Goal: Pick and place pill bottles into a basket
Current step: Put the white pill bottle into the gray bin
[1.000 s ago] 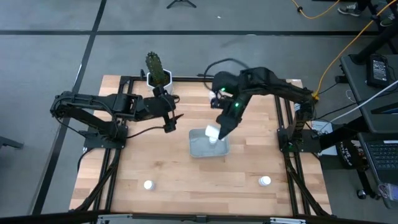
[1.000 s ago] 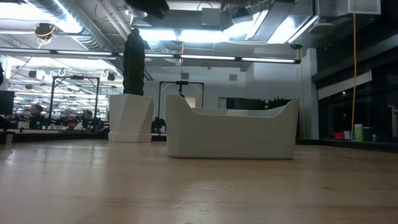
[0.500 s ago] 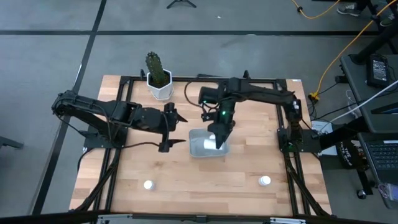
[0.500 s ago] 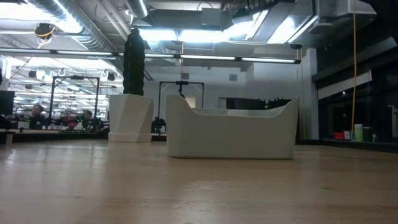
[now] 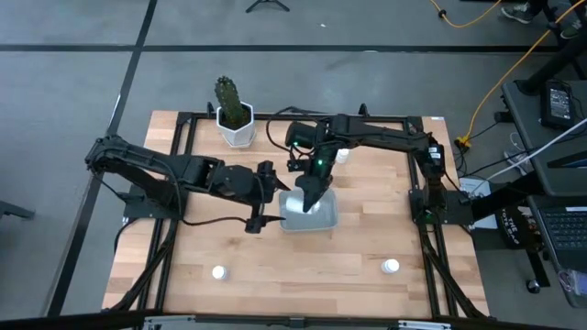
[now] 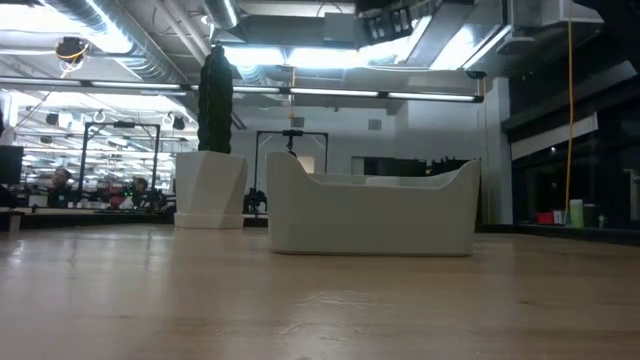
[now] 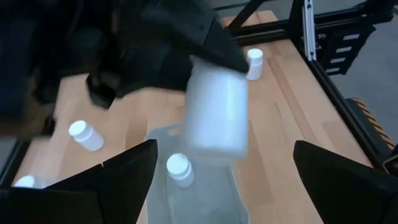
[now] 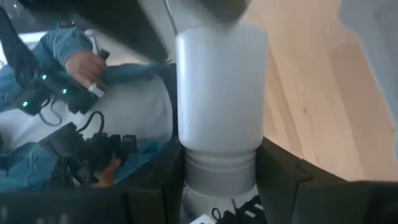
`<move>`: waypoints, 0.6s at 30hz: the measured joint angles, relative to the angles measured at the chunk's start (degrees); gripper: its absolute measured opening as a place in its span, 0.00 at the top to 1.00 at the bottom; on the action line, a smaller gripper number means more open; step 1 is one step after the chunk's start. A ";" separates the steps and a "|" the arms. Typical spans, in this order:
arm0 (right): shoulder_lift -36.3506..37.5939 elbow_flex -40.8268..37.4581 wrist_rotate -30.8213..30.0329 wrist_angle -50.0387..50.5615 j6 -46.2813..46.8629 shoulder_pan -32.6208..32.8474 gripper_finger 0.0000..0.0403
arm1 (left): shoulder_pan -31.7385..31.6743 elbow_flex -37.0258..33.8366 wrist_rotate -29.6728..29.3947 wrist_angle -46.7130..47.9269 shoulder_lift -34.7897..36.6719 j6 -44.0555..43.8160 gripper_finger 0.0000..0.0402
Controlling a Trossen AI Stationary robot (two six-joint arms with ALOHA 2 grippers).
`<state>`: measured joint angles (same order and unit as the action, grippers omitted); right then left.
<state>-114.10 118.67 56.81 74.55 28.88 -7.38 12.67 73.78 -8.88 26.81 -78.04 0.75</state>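
My right gripper (image 5: pixel 309 194) is shut on a white pill bottle (image 7: pixel 217 112) above the pale grey-blue basket (image 5: pixel 323 220), which also shows in the low view (image 6: pixel 370 212). One bottle (image 7: pixel 179 169) lies in the basket. My left gripper (image 5: pixel 260 198) hangs open and empty just left of the basket, its fingers facing the held bottle. More bottles stand on the table at the near left (image 5: pixel 218 272), at the near right (image 5: pixel 392 267) and behind the basket (image 5: pixel 341 154). My right gripper pinches the bottle between its two fingers at its cap end (image 8: pixel 221 171). The fingers come in at a slant, nearer level than straight down, pointing toward the near side. The bottle's body (image 8: pixel 221 93) sticks out sideways from the fingers, toward my left gripper, clear of the basket.
A white hexagonal pot with a cactus (image 5: pixel 236 126) stands at the far left of the table and shows beside the basket in the low view (image 6: pixel 210 190). A person's hand and blue sleeve (image 8: pixel 84 62) show beyond the table. Bare wood lies between the two near bottles.
My left gripper has gone toward the table's right and near edges, up to the basket's left side. My right gripper has carried the bottle a little toward the table's left edge over the basket, its arm swinging left.
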 joint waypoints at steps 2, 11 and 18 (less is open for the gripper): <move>0.00 0.00 -0.21 -0.51 -0.17 -0.38 0.62 | 0.00 1.13 0.02 0.28 -0.85 0.03 0.08; 0.00 0.02 -1.28 -3.23 1.52 -0.57 0.62 | -0.83 1.88 1.59 0.36 -2.82 -0.99 0.08; 0.28 0.21 -1.25 -3.17 1.36 0.16 0.62 | -1.69 1.90 2.27 0.27 -2.79 -2.16 0.10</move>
<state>-113.82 118.88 55.56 71.38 30.24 -7.22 10.98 75.68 -6.61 27.08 -80.84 -1.41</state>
